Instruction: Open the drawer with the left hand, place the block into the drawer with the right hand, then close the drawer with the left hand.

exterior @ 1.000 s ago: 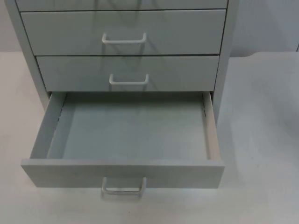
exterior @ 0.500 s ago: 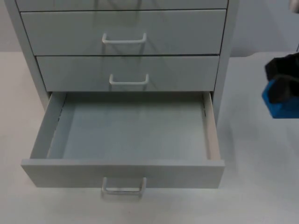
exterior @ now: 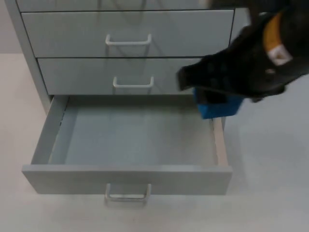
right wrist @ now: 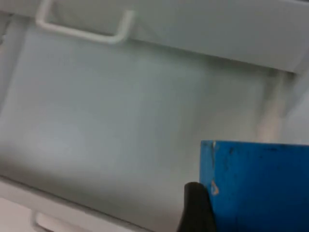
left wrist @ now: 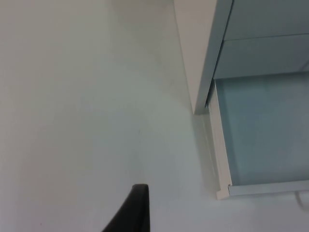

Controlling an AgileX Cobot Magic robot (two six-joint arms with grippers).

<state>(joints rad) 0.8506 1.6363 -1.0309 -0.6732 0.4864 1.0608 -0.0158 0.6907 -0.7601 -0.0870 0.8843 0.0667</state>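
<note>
Holding the blue block (exterior: 219,107) between its fingers, the right gripper (exterior: 212,92) hovers over the open drawer's (exterior: 130,180) back right corner. It should bring the block further inside, then lower it. The left gripper (left wrist: 135,212) waits beside the cabinet (left wrist: 198,53); whether it is open, one cannot tell.

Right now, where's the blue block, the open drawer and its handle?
blue block (exterior: 219,108), top view, its front face under the right gripper (exterior: 207,84).
open drawer (exterior: 135,133), top view, its bare floor.
handle (exterior: 128,195), top view, middle of its bar.
</note>
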